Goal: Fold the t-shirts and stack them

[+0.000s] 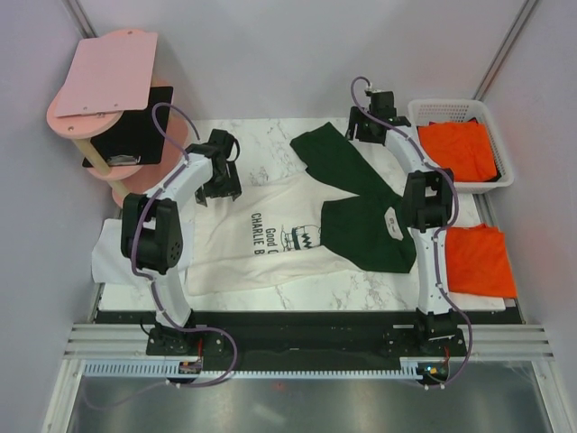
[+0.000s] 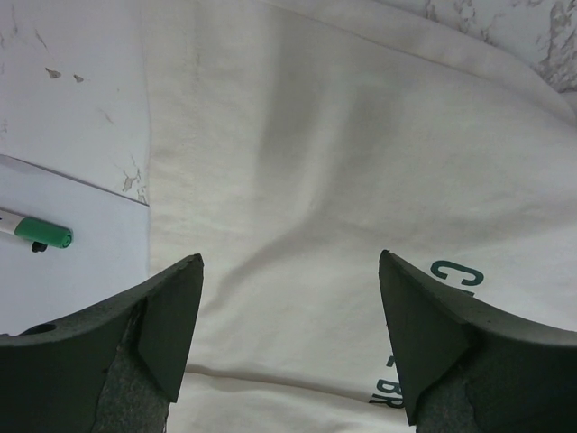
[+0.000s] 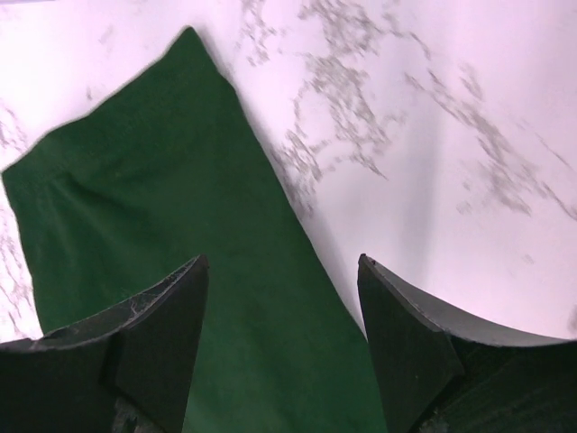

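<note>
Trouble ahead if either arm pinches blind

Cloth lies mostly flat for now. The cream shirt (image 1: 261, 230) is spread across the middle of the worktop (image 1: 270, 131), print up, and one dark green sleeve (image 1: 335, 161) trails toward 12 o'clock. One orange shirt (image 1: 480, 260) rests at 4 o'clock. A second orange shirt (image 1: 462, 149) sits in the basket (image 1: 442, 105) at 2 o'clock.

The left gripper (image 2: 290, 271) hangs over the shirt's plain body near its 9 o'clock edge, jaws wide apart and holding nothing. The right gripper (image 3: 281, 271) is over the sleeve's far end. Its jaws are open a little less and empty, one over green cloth and the other over bare marble.

My worries:
- The left jaws sit over a smooth panel, not a hem, so closing there may catch only a pucker or slip off.
- A paper sheet (image 2: 63, 234) with a pen (image 2: 41, 233) lies just beside that edge, and a drag toward 9 o'clock could sweep both along.
- The right jaws straddle the sleeve's border and could close on marble alone.
- Uneven lifts would leave a skewed fold.
</note>
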`<state>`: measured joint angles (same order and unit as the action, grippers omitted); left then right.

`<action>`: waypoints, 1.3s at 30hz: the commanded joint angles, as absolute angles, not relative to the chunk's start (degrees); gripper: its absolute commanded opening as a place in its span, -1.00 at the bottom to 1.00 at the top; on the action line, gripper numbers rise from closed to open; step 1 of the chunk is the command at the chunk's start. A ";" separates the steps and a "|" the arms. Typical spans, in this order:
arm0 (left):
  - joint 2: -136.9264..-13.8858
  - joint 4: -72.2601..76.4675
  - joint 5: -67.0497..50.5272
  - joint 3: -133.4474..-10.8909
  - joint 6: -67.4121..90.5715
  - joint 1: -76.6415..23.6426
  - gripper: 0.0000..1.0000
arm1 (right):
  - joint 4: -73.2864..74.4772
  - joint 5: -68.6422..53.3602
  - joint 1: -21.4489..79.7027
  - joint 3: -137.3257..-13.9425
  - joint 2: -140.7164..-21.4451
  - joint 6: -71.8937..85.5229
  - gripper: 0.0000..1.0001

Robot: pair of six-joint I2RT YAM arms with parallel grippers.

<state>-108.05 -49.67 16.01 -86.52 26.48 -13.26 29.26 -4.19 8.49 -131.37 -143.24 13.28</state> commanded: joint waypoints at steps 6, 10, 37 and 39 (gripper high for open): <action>-109.34 -50.80 18.89 -88.68 23.82 -13.10 0.70 | 15.83 -13.01 8.35 -139.74 -152.39 16.26 0.49; -110.21 -51.06 19.86 -89.47 23.64 -13.09 0.70 | 14.07 -13.71 8.26 -139.75 -154.77 17.48 0.49; -114.78 -53.00 21.53 -94.39 27.60 -7.04 0.75 | 7.65 -18.63 9.84 -133.87 -155.40 21.27 -1.00; -115.48 -52.30 21.62 -95.88 26.63 -6.59 0.66 | 7.21 -19.25 9.84 -133.16 -154.52 21.53 -1.00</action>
